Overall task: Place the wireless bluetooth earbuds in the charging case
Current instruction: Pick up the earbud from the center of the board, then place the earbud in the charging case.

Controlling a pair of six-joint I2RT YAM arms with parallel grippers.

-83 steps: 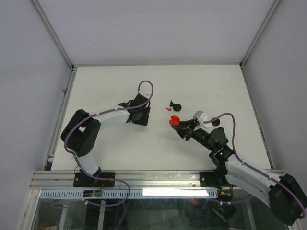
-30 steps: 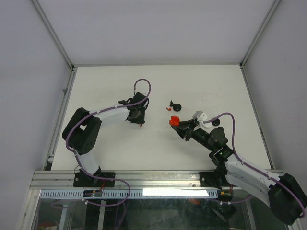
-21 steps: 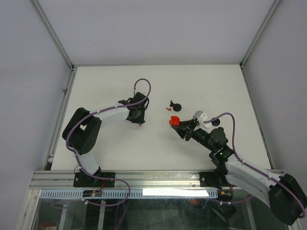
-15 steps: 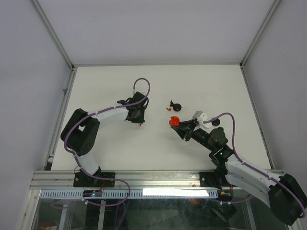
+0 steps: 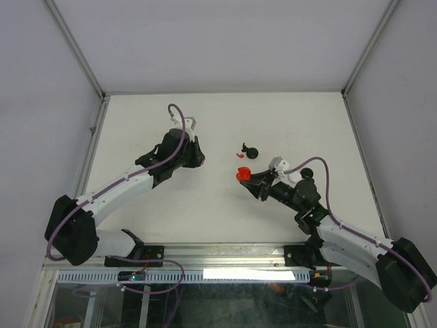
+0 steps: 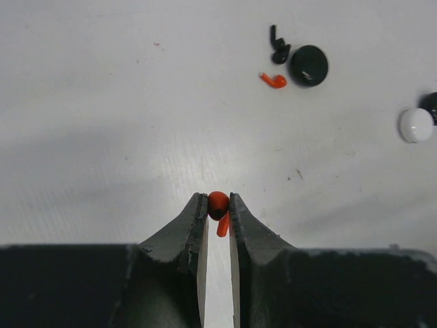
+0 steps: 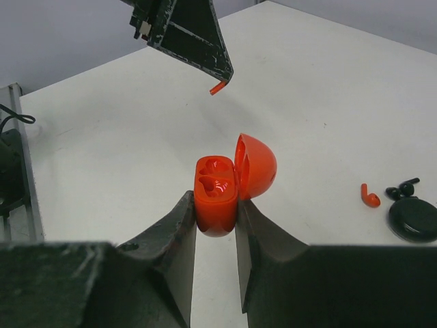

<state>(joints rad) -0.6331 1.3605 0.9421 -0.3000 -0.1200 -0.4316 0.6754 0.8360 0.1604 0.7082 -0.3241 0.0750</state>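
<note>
Left gripper (image 6: 217, 199) pinching 1 red earbud (image 6: 218, 204) between its tips, right gripper (image 7: 216, 208) clamping open red charging case (image 7: 216, 190)

From where I stand, red earbuds come to two: the held red earbud (image 6: 218, 205) and the loose red earbud (image 6: 273, 80). One black earbud (image 6: 278, 52) for certain; a second against it I cannot make out. Four cases: one open red case (image 7: 217, 195), one black case (image 6: 308, 65), a second black case (image 6: 430, 104), one white case (image 6: 416, 125). Two arms, the left arm (image 5: 130, 184) and the right arm (image 5: 341, 236), and one desk (image 5: 287, 116)
</note>
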